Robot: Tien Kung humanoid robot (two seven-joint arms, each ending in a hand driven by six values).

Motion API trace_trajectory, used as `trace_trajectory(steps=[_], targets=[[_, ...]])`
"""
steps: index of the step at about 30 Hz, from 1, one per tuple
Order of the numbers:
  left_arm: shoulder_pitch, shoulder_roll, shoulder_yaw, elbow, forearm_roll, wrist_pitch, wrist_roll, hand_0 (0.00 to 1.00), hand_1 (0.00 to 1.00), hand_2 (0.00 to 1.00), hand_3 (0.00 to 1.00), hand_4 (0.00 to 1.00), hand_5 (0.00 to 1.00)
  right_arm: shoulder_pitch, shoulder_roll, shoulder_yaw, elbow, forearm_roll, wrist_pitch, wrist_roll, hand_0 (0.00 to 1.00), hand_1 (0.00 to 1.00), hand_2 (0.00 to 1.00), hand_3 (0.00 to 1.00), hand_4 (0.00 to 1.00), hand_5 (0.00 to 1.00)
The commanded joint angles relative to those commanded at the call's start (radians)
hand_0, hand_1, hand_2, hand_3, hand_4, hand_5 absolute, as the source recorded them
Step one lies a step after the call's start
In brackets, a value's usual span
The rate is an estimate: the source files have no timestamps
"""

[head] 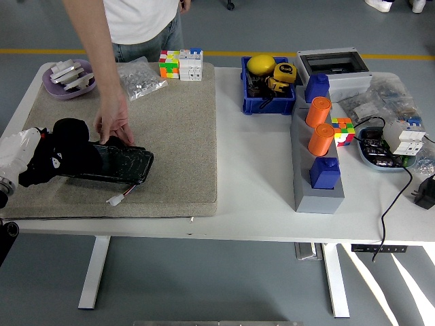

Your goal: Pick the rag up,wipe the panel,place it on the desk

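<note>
Left hand (pixel 51 159): white, low over mat's left edge, fingers closed on rag | Rag (pixel 76 146): black, bunched, pressed on panel's left end | Panel (pixel 122 164): dark, glossy, flat on beige mat (pixel 183 136) | Person's hand (pixel 114 125): steadying panel's far edge

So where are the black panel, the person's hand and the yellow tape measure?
black panel (pixel 122 165), head view, middle of its glossy top face
person's hand (pixel 113 123), head view, back of the hand
yellow tape measure (pixel 285 70), head view, its yellow casing
</note>
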Motion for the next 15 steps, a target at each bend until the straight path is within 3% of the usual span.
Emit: trace_trajectory(steps=[15], targets=[[-0.006, -0.003, 0.194, -0.138, -0.015, -0.012, 0.036, 0.294, 0.288, 0.514, 0.450, 0.036, 0.002, -0.003, -0.002, 0.011, 0.000, -0.009, 0.000, 0.001, 0.728, 0.643, 0.676, 0.628, 0.998, 0.526]])
